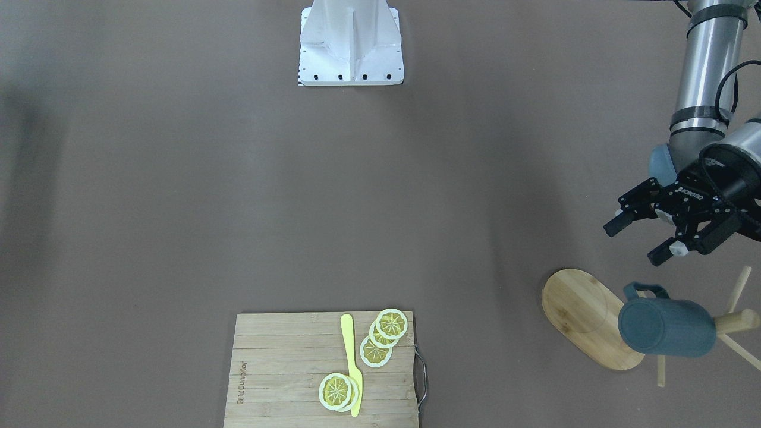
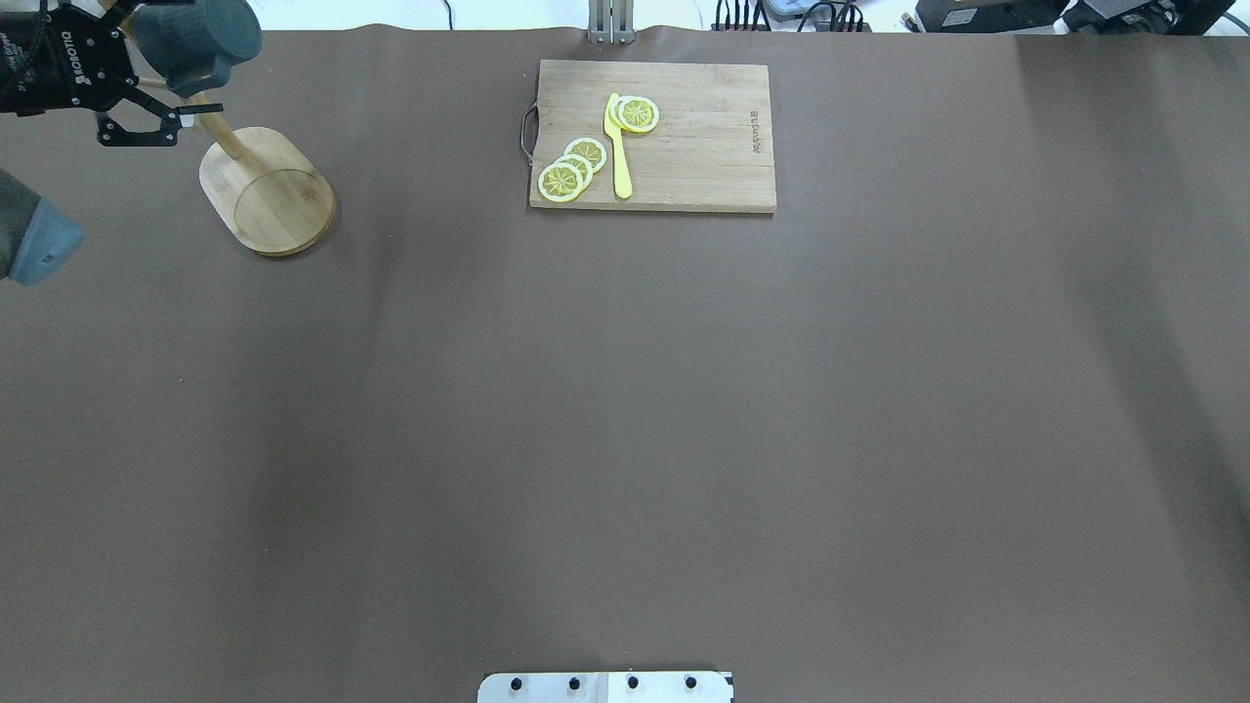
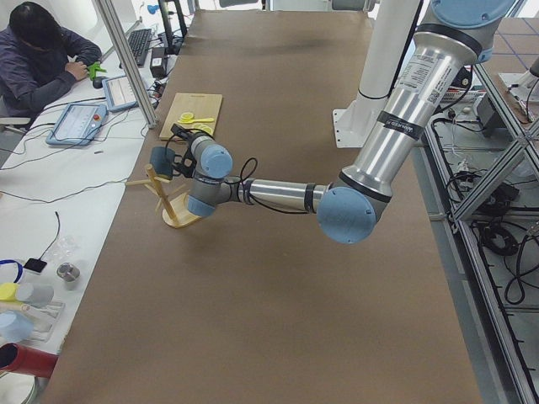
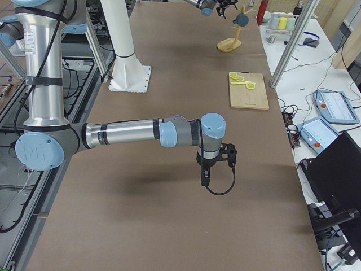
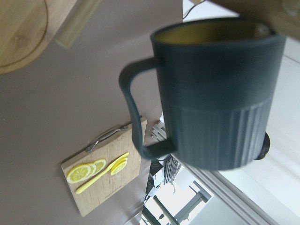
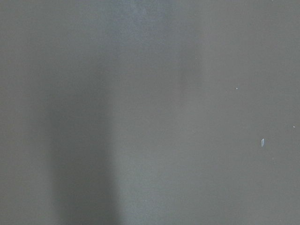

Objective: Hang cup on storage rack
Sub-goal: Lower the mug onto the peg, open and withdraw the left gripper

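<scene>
The slate-blue cup (image 1: 666,327) hangs on its side high on the bamboo storage rack (image 1: 585,315), mouth toward the post, handle free of the pegs. What bears it is hidden. My left gripper (image 1: 635,242) is open and empty, just beside the cup and apart from it. In the overhead view the cup (image 2: 195,39), the rack's base (image 2: 269,190) and the left gripper (image 2: 146,68) sit at the far left corner. The left wrist view shows the cup (image 5: 220,93) close up, with yellow inside. My right gripper (image 4: 217,164) hangs over bare table; it is open.
A slatted cutting board (image 1: 285,368) with lemon slices (image 1: 376,351) and a yellow knife (image 1: 352,362) lies at the table's far edge, middle. The robot's white base (image 1: 351,41) stands at the near edge. A person sits at a side desk (image 3: 42,59).
</scene>
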{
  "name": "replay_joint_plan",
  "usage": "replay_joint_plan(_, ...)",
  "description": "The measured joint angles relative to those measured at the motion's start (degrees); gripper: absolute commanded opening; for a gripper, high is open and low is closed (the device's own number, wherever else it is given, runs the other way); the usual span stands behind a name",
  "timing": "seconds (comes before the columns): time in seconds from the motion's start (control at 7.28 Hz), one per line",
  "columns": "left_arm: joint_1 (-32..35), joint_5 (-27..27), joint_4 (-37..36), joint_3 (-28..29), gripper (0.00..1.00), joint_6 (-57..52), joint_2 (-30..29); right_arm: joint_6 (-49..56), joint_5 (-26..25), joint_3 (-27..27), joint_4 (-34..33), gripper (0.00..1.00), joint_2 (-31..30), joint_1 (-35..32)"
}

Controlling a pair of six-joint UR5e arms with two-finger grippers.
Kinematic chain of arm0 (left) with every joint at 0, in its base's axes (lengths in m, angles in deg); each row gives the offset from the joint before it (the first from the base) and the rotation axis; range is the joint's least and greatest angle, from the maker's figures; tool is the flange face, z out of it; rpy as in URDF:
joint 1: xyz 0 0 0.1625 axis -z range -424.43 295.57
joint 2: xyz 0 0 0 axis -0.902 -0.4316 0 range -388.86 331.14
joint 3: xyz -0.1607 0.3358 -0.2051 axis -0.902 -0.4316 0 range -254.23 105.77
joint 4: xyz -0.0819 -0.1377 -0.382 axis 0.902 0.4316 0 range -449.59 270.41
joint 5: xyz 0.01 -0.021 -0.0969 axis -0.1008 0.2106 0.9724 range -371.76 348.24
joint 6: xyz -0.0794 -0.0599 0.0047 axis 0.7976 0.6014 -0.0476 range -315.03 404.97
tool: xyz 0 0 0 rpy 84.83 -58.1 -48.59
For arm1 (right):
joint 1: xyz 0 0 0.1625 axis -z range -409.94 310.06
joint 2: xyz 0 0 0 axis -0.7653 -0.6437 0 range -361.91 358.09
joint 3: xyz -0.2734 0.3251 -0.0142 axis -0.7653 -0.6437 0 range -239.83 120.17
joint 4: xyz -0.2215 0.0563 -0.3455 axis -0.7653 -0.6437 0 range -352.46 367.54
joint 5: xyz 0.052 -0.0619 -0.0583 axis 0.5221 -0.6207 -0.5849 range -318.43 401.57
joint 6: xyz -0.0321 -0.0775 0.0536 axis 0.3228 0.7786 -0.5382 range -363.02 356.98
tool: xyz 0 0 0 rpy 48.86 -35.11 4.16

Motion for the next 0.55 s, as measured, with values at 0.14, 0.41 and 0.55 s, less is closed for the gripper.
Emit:
replay_joint_plan(0.14, -0.01, 3.63, -0.13, -3.06, 0.99, -2.74, 0.28, -0.04, 0.02, -0.05, 0.0, 1.0, -0.03, 0.0)
replay_joint_plan(0.41, 0.84, 13.25, -0.6, -6.86, 0.99, -13.59, 0.41, -0.13, 0.16, -0.1, 0.0, 1.0, -0.23, 0.0)
replay_joint_plan(0.55, 2.84, 18.14, -0.71, -7.89, 0.99, -20.17, 0.72, -0.2, 0.22, -0.1, 0.0, 1.0, -0.33, 0.0)
